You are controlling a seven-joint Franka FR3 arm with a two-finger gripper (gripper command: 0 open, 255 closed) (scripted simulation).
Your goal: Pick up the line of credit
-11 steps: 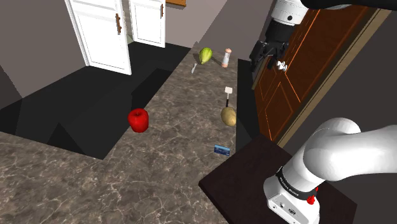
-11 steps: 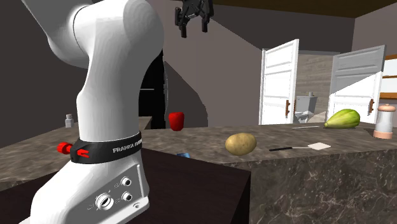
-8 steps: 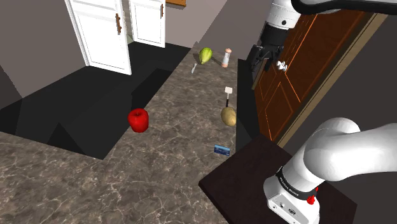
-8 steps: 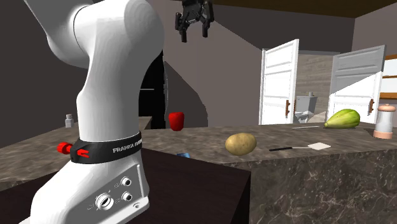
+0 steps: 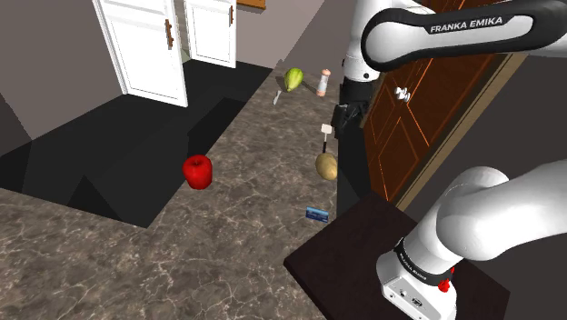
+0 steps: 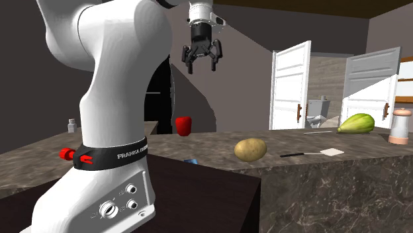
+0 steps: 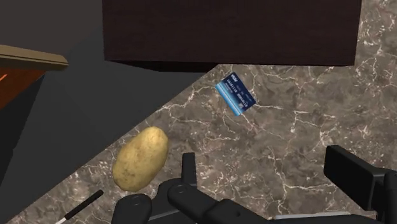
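The line of credit is a small blue card lying flat on the marble counter, close to the dark stand. It also shows as a blue card in the second exterior view and as a card ahead of the fingers in the wrist view. My gripper hangs high above the counter, over the potato and well apart from the card. The gripper is open with nothing between its fingers.
A potato and a black-handled spatula lie near the counter's edge below the hand. A red fruit sits toward the shoulder view's left. A green squash and a shaker stand at the far end. A brown panelled door lines the right.
The arm has swung down and toward the shoulder view's left, bringing the gripper lower over the counter near the spatula and potato. Its fingers stay open. The objects have not moved.
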